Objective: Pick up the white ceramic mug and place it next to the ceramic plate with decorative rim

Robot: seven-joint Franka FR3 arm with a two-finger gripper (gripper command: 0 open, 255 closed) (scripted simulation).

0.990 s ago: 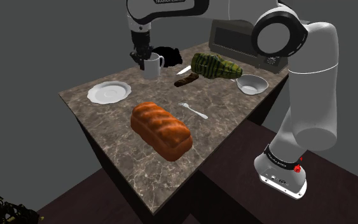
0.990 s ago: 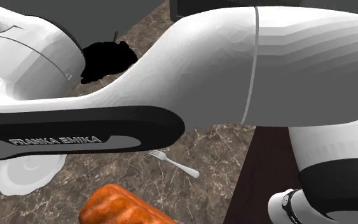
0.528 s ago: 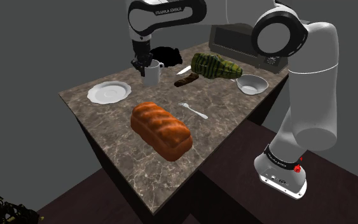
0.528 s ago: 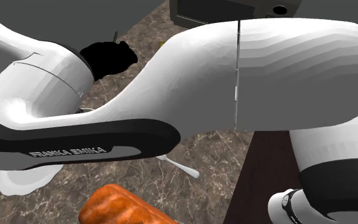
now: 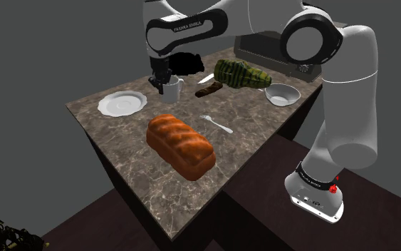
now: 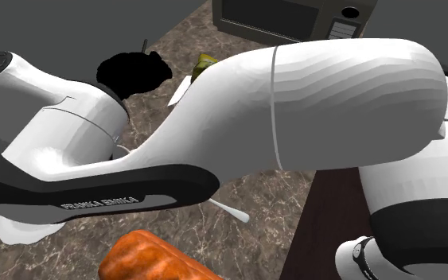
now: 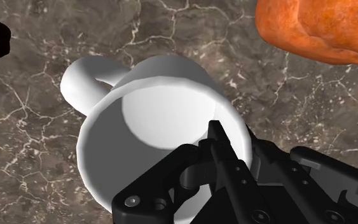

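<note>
The gripper point(image 7: 238, 145) stands narrow on the mug point(image 7: 149, 121). One finger is inside the rim and the other outside, and the wall appears pinched between them on the side away from the handle point(image 7: 82, 79). In the shoulder view the mug is under the gripper, near the far edge of the table point(image 5: 120, 142). Whether its base is clear of the surface cannot be told. The plate point(image 5: 122, 103) lies at about 8 o'clock from the mug, apart from it. The bread point(image 5: 180, 145) lies at 6 o'clock and a dark brown item point(image 5: 208, 89) at 3 o'clock. Probable hazards are as follows. A one-wall grip carries the load off-centre, so the mug may pivot between the fingers or slip down a smooth wall under fast travel. A low pass toward 8 o'clock may drag the base or strike the plate's rim and shove the plate toward the table edge. Release with the mug tilted may tip it. On withdrawal, the inner finger may catch the rim.
</note>
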